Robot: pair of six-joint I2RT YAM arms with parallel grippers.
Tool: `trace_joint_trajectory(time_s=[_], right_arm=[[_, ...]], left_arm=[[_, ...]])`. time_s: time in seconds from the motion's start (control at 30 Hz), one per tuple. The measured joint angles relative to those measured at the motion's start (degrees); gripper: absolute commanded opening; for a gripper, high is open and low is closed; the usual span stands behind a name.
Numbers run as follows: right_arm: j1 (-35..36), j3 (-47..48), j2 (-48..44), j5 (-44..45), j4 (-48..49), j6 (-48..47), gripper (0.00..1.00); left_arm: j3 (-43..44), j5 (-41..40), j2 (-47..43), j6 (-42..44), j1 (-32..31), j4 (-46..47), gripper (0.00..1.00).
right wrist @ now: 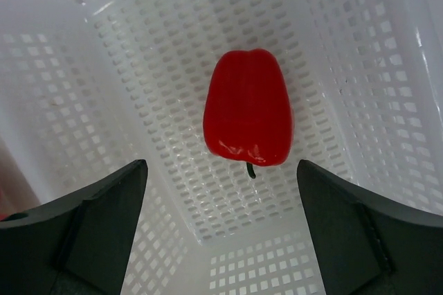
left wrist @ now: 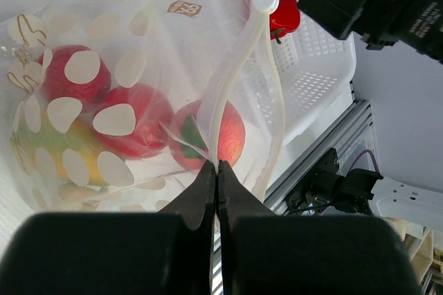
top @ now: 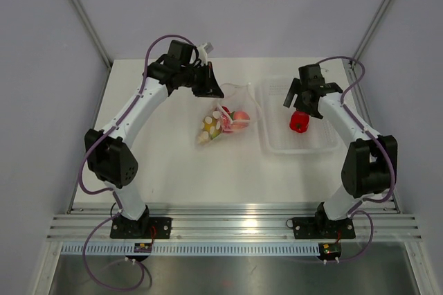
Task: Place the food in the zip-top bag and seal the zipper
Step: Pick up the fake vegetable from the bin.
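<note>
While the left gripper point(left wrist: 217, 165) pinches the bag point(left wrist: 173, 39) with fingers fully closed beside its zipper point(left wrist: 232, 87), the right gripper point(right wrist: 220, 170) hangs wide open and empty over a red pepper point(right wrist: 248, 108) lying in the tray point(right wrist: 124, 52). Inside the bag, on the table point(top: 173, 170) just left of the tray, sit red fruits point(left wrist: 135, 122) and a yellow-green one point(left wrist: 76, 139)

Left jaws together, right jaws wide.

Bag point(left wrist: 159, 39): clear, white polka dots, tan print at the corner. Inside it, glossy red fruits point(left wrist: 149, 136) and a yellow-green fruit point(left wrist: 79, 141). Pepper point(right wrist: 248, 106): glossy red, dark stem. Tray point(right wrist: 152, 52): white, grid-perforated. Arms point(top: 131, 118): white, black joints. Cables point(top: 86, 170): purple.
</note>
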Motion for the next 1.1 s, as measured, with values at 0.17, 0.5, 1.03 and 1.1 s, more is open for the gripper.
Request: trace_joint_trajectory(time_s=[0.17, 0.5, 1.03, 1.1], right_arm=[[0.3, 0.0, 5.3, 2.8, -0.3, -3.0, 0.99], [-1.0, 0.7, 12.7, 1.3, 1.0, -10.1, 1.0], [-1.1, 1.1, 6.8, -3.2, 1.2, -11.5, 0.6], [-1.1, 1.2, 2.2, -4.6, 0.9, -11.4, 0.6]], left_arm=[[-0.3, 0.0, 0.0, 0.0, 0.0, 0.2, 0.0], [-0.9, 0.0, 0.0, 0.0, 0.0, 0.1, 0.0], [-0.9, 0.0, 0.0, 0.0, 0.0, 0.0, 0.0], [-0.9, 0.0, 0.0, 0.0, 0.0, 0.0, 0.0]])
